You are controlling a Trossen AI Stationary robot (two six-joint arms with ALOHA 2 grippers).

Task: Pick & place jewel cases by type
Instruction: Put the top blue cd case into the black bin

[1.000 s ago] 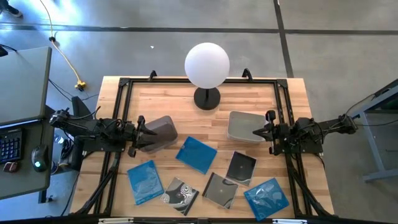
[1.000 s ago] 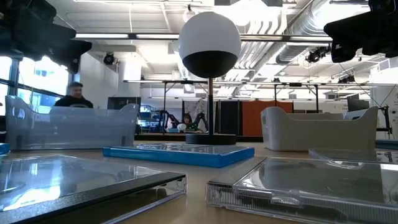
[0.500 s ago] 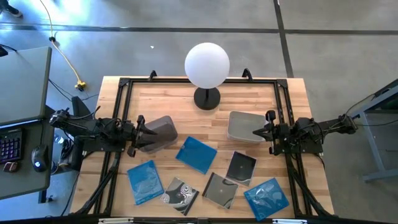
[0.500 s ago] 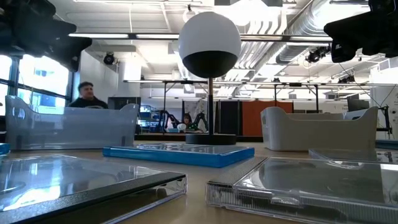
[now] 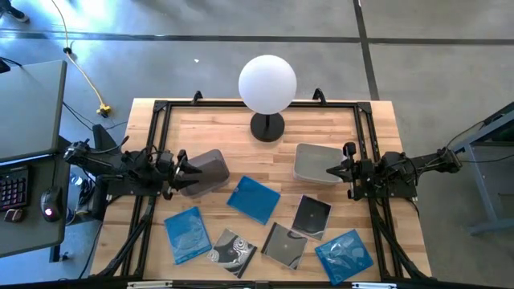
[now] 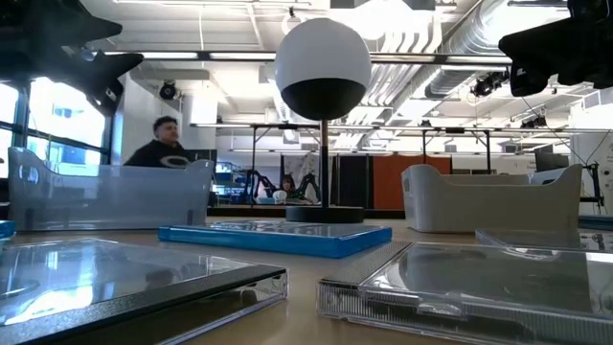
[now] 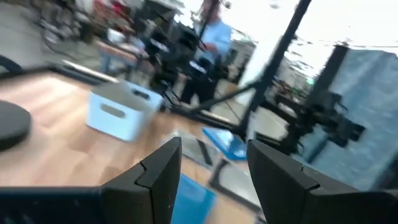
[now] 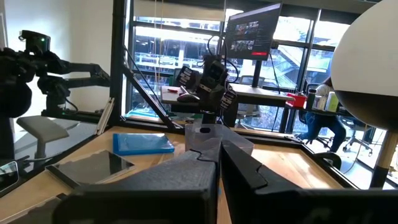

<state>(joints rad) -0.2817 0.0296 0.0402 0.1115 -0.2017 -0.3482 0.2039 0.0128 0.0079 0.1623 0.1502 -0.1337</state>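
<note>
Wooden desk point(image 5: 217, 120) carries six jewel cases point(image 5: 254, 199) lying flat along its near half, none yet in the two grey tubs point(image 5: 316, 162) behind them. My left claw point(image 5: 181, 170) hovers with fingers apart over the left tub, holding nothing. My right claw point(image 5: 334, 170) is closed and empty, over the right tub. I judge no case is picked yet; next I must descend to one case, probably the blue case beside my left claw.
</note>
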